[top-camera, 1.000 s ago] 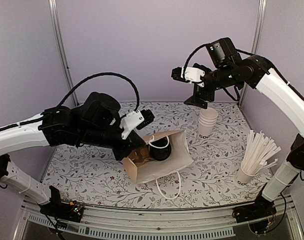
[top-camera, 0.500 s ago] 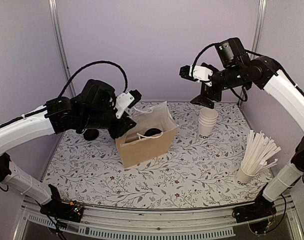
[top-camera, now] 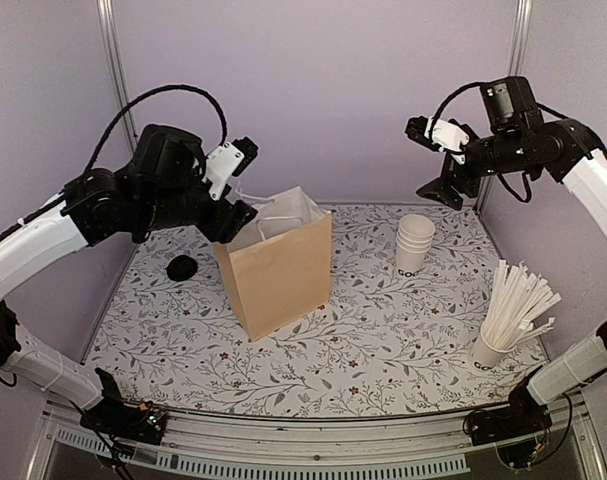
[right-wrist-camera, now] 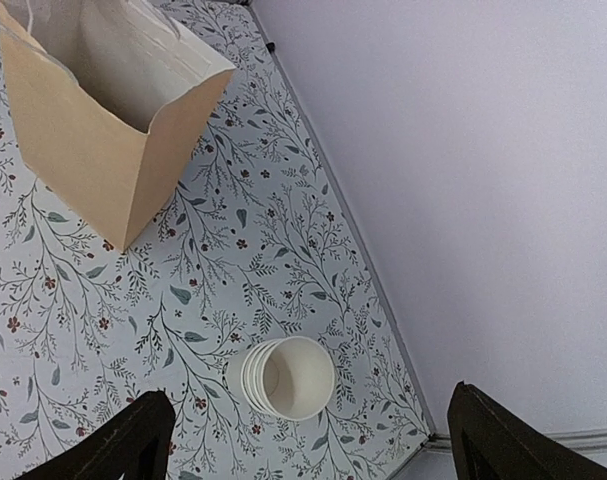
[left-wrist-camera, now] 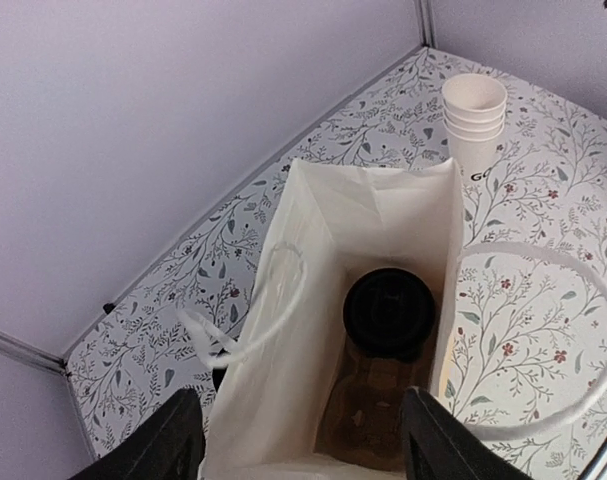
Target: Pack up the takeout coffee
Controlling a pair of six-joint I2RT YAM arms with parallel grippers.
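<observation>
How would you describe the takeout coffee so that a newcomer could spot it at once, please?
Find the brown paper bag standing upright in the middle of the floral table. Look down into its open top: the takeout coffee sits at the bottom. Its round black lid sets it apart from the lidless white cups stacked outside, to the bag's right.

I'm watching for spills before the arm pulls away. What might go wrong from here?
The left claw hangs open just above the bag, with a handle looped close by; withdrawing might snag it and tip the bag. The coffee cup inside would then fall over.
</observation>
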